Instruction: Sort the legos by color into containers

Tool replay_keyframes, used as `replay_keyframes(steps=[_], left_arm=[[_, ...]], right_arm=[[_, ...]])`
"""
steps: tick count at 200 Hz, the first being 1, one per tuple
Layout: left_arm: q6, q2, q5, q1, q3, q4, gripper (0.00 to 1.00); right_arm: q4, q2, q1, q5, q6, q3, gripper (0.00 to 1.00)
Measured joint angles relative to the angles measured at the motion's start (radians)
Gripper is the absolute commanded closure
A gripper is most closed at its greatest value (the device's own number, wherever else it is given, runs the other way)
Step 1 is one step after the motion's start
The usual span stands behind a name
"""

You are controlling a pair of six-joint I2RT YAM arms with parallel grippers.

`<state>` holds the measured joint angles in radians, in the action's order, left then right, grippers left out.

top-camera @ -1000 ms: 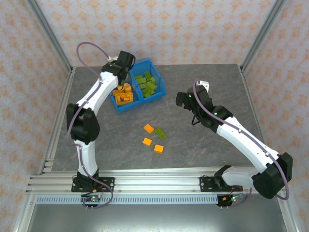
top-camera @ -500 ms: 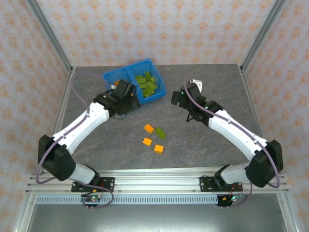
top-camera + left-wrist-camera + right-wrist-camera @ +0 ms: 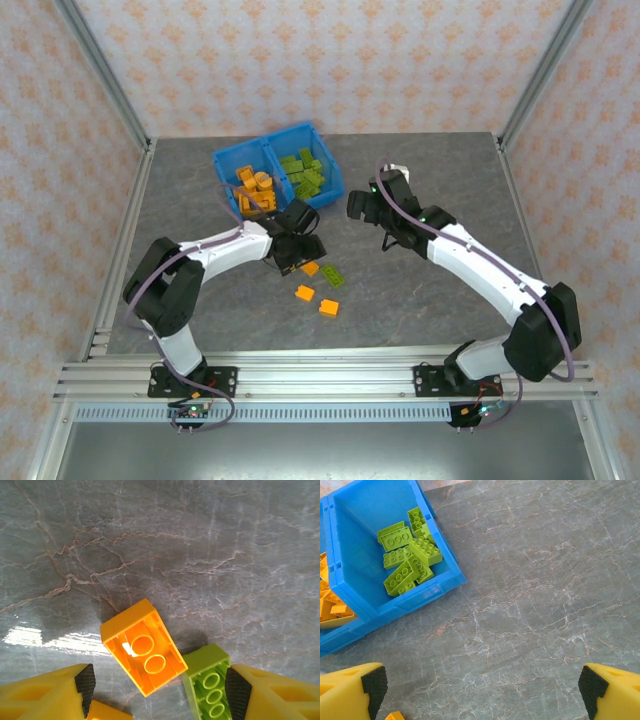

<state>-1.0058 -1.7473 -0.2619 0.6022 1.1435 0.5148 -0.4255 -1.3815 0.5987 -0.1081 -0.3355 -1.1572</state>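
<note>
The blue bin (image 3: 262,141) stands at the back of the table, with orange legos (image 3: 255,190) in its left container and green legos (image 3: 305,172) in its right. Loose on the table lie an orange brick (image 3: 310,268), a green brick (image 3: 333,277) and two more orange ones (image 3: 304,293) (image 3: 328,307). My left gripper (image 3: 293,250) hovers open just above them. In the left wrist view, an upside-down orange brick (image 3: 142,652) and a green brick (image 3: 210,685) lie between the pads (image 3: 86,680), untouched. My right gripper (image 3: 365,205) hangs open beside the bin, holding nothing.
In the right wrist view, the bin's front wall (image 3: 405,602) is at upper left with green bricks (image 3: 407,555) inside, and bare grey table stretches right of it. Metal frame posts (image 3: 110,90) stand at the table's back corners.
My left arm swung from over the bin's left container down to the loose bricks, and its jaws widened. My right arm shifted slightly toward the bin.
</note>
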Motion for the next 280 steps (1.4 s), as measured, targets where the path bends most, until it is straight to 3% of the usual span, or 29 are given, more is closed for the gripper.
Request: replay_keyframes(steps=[35,95,136,200,228,280], left_arm=[[0.000,-0.051,0.001,0.000,0.003,-0.002,0.32],[-0.007,-0.088,0.017,0.000,0.005,0.005,0.48],[0.000,-0.085,0.039,0.000,0.006,0.018,0.66],[0.064,-0.030,0.126,-0.012,0.096,0.124,0.70],[0.126,0.020,0.175,-0.080,0.198,0.172,0.70],[0.304,0.001,0.309,-0.294,0.480,0.243,0.71]], right_arm=[[-0.008,0.021,0.000,-0.001,0.008,0.010,0.01],[0.005,0.064,0.000,0.016,0.024,0.052,0.01],[0.047,0.158,0.000,0.134,0.061,0.163,0.03],[0.083,0.217,0.000,0.308,0.067,0.251,0.03],[0.094,0.237,0.000,0.319,0.063,0.251,0.03],[0.096,0.239,0.000,0.318,0.055,0.251,0.03]])
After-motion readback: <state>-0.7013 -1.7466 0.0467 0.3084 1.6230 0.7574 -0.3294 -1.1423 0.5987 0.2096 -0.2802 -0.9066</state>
